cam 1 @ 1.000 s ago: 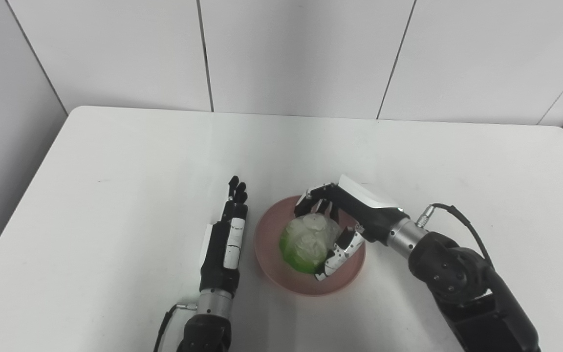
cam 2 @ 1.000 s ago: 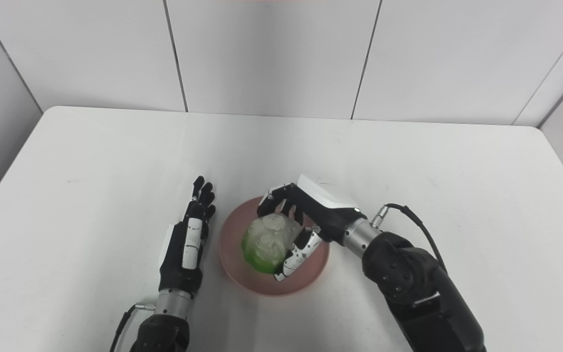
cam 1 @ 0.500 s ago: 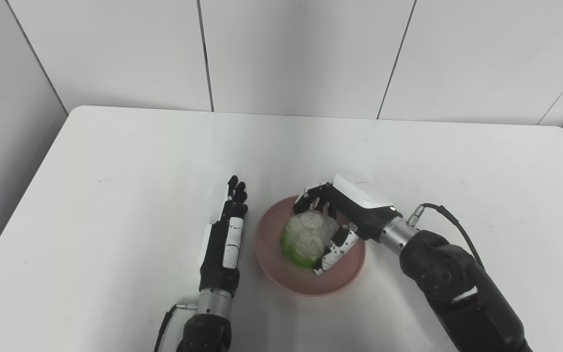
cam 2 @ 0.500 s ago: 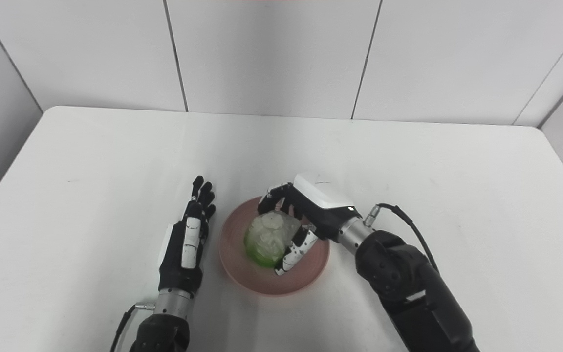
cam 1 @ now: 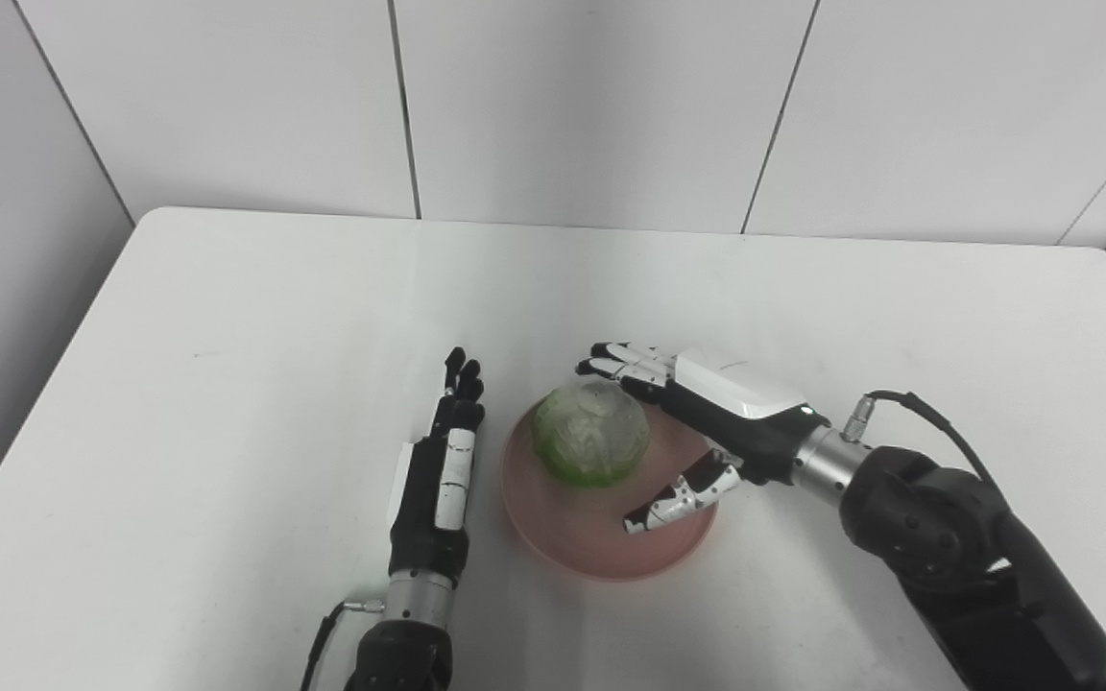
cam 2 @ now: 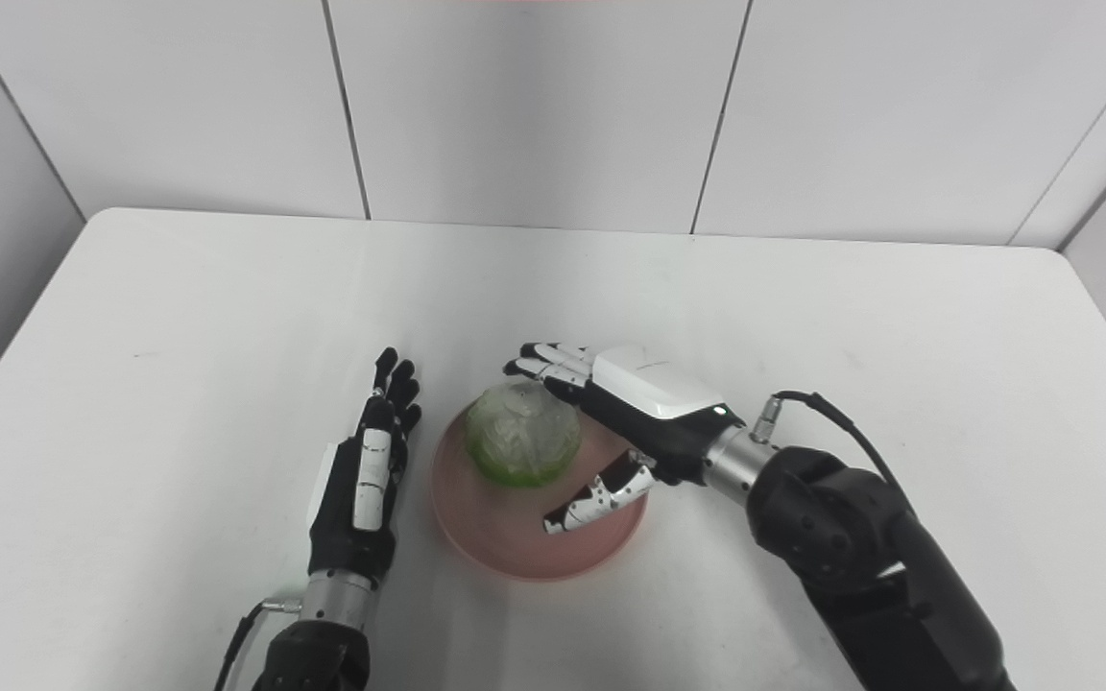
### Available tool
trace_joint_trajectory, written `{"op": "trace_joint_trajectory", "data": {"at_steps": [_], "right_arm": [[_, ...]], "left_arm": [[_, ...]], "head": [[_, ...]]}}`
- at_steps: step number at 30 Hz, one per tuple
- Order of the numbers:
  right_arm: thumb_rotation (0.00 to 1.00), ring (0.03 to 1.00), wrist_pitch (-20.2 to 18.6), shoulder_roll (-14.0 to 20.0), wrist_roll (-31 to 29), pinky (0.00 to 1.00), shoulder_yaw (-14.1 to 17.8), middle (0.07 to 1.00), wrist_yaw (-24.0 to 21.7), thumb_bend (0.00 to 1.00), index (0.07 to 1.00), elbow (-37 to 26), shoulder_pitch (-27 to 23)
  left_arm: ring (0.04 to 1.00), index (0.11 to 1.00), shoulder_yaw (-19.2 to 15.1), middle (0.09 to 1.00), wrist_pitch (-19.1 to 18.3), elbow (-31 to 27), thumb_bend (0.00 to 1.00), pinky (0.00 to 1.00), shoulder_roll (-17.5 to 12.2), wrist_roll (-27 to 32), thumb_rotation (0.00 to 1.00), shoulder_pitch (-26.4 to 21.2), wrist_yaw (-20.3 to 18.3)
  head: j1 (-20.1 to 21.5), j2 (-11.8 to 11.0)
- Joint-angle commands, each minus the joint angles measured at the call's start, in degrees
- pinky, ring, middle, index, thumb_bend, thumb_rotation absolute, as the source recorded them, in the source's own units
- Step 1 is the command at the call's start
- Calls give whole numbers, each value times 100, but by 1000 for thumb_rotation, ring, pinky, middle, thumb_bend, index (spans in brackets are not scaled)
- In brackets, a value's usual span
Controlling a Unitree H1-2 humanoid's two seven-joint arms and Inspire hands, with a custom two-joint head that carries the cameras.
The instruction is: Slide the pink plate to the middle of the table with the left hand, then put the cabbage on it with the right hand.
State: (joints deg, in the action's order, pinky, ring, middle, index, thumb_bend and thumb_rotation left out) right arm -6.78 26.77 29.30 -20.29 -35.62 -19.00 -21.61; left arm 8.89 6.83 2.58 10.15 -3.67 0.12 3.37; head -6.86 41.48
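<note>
One pink plate (cam 1: 580,537), one cabbage (cam 1: 590,441), two hands. Cabbage resting in the plate's far part, near the rim. Right hand (cam 1: 707,422) spread wide around it, holding nothing. Left hand (cam 1: 440,470) flat, fingers straight, just beside the plate's left edge, empty. White surface (cam 1: 227,384) bare toward every edge, with broad room all round.

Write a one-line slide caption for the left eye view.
Right hand open beside the cabbage resting on the pink plate; left hand flat alongside.
</note>
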Motion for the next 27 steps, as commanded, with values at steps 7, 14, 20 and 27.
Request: {"op": "trace_joint_trajectory", "data": {"at_steps": [7,14,20,27], "right_arm": [[355,1000,-521,37,-134,1000,268,1000,-208,988,1000,-762,96],[647,1000,-573,-536,-1078,959,1128,1000,539,892,1000,-546,514],[924,1000,-685,-2062,-1871,998,1802,1000,1778,660,1000,-571,1496],[932,1000,168,-3018,-2793,1000,2152,1000,2518,703,1000,32,2077]], "left_arm": [[1000,1000,45,1000,60,-218,831,1000,72,-119,1000,-27,26],[1000,1000,20,1000,101,-149,834,1000,62,-138,1000,-79,19],[1000,1000,-14,1000,175,-111,827,1000,58,-111,1000,-106,17],[1000,1000,-27,1000,115,-157,841,1000,15,-83,1000,-102,-30]], "head": [[61,-3],[141,-28],[267,-45],[336,-67]]}}
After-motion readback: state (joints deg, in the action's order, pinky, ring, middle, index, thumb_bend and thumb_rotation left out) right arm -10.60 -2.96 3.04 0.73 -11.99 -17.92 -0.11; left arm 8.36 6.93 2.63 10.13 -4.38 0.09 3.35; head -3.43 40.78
